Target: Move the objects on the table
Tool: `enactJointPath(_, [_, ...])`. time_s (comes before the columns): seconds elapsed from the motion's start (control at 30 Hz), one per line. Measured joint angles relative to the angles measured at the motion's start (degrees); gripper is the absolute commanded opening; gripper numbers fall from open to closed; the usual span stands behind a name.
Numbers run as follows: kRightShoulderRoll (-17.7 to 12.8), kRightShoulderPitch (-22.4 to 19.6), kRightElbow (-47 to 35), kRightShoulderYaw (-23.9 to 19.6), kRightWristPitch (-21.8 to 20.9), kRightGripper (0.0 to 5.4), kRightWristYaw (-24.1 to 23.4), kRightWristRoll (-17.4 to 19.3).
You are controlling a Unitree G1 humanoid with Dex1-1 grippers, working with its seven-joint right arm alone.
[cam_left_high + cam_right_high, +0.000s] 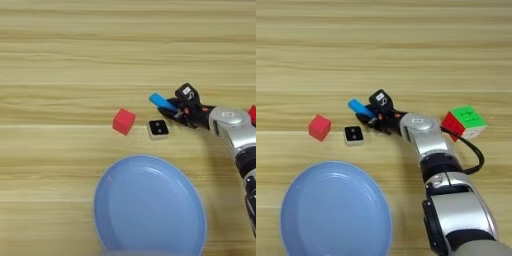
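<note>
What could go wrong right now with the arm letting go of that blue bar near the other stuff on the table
The blue bar sticks out of the right gripper by one end, so it might slip or twist. It lies on the table close to the black tile; moving the gripper there could knock the tile toward the red cube.

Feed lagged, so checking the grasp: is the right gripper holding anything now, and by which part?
It is letting go. The right gripper is opening around the flat blue bar's right end; the rest sticks out up and left, above the black square tile.
</note>
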Motion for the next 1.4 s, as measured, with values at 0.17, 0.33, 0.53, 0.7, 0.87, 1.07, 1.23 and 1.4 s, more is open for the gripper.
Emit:
enactJointPath(0.17, [0.0,0.2,-3.9,-0.7,0.6,3.03,0.3,0.8])
enactJointPath(0.33, [-0.4,1.1,-11.8,-1.8,2.2,3.55,2.5,2.8])
enactJointPath(0.53, [-3.9,4.2,-25.9,-5.0,7.6,4.19,3.6,5.3])
enactJointPath(0.7, [-6.3,7.4,-32.6,-7.7,11.4,4.87,3.6,7.1])
enactJointPath(0.87, [-10.5,12.7,-36.4,-9.9,14.0,5.34,4.0,7.6])
enactJointPath(1.07, [-17.0,17.9,-38.3,-14.8,16.9,5.34,5.9,8.6])
enactJointPath(1.23, [-19.5,20.8,-37.3,-17.3,17.0,5.34,6.5,9.1])
enactJointPath(1.4, [-22.2,21.4,-32.2,-20.3,16.9,5.34,5.9,9.1])
